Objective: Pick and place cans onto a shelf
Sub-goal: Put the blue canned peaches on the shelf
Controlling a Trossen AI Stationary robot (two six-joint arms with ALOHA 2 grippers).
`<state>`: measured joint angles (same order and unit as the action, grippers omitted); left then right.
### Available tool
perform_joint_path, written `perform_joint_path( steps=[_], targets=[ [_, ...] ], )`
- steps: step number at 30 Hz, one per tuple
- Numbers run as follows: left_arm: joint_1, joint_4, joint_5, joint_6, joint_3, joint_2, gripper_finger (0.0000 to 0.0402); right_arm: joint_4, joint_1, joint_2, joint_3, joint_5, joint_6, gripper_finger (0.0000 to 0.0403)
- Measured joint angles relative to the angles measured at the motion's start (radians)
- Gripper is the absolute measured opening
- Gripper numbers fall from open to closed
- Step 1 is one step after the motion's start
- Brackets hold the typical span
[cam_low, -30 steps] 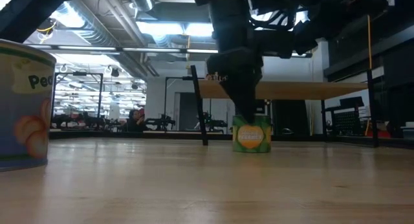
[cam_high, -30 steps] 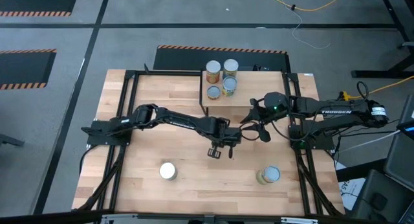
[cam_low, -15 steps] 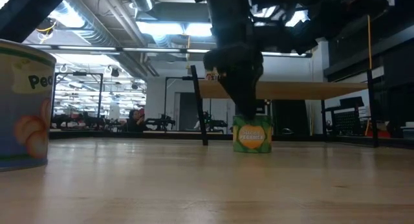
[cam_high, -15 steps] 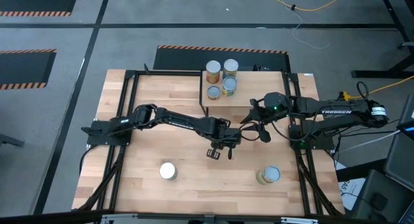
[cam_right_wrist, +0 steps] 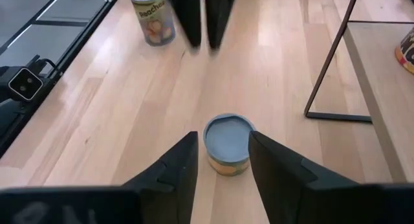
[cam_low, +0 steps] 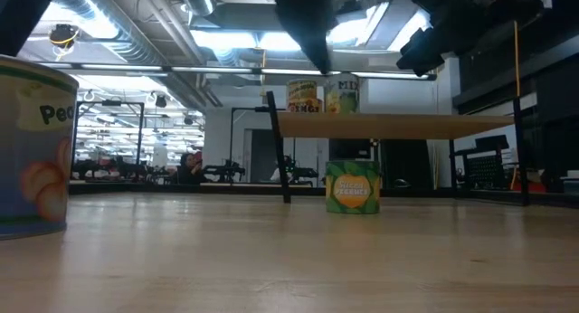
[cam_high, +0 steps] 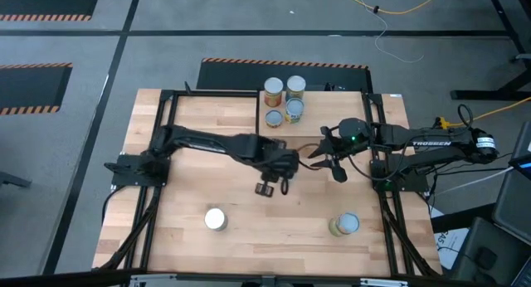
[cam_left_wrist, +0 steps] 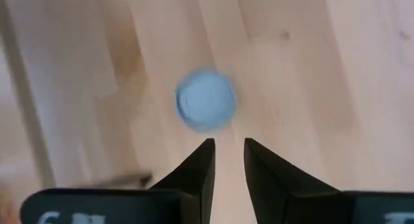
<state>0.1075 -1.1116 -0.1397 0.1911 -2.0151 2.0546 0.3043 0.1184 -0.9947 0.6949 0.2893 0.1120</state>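
Green can (cam_low: 353, 187) on worktop (cam_high: 199, 175): rigid, smooth, prob light; grip across sides. Left tool (cam_left_wrist: 228, 160) above it, fingers slightly apart, empty. Right tool (cam_right_wrist: 220, 160) apart, empty.

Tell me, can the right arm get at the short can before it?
Probably yes: the right end effector is open, the short can stands just ahead, and the left end effector hangs beyond it.

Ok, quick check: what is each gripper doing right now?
Left gripper: open, empty, raised above the short can.
Right gripper: open, empty, raised clear of that can, not gripping it.
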Motion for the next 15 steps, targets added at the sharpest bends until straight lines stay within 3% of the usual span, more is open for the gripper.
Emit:
perform_joint_path(
  steps=[7, 15],
  targets=[
    [0.039, -0.194, 0.054, -0.219, 0.0, -0.148, 0.0074, 0.003, 0.0, -0.001, 0.0, 0.0, -0.002, 0.0141],
    [0.194, -0.345, 0.045, -0.556, 0.0, -0.241, 0.0074, 0.003, -0.001, -0.013, 0.001, 0.0, -0.002, 0.0141]
  ],
)
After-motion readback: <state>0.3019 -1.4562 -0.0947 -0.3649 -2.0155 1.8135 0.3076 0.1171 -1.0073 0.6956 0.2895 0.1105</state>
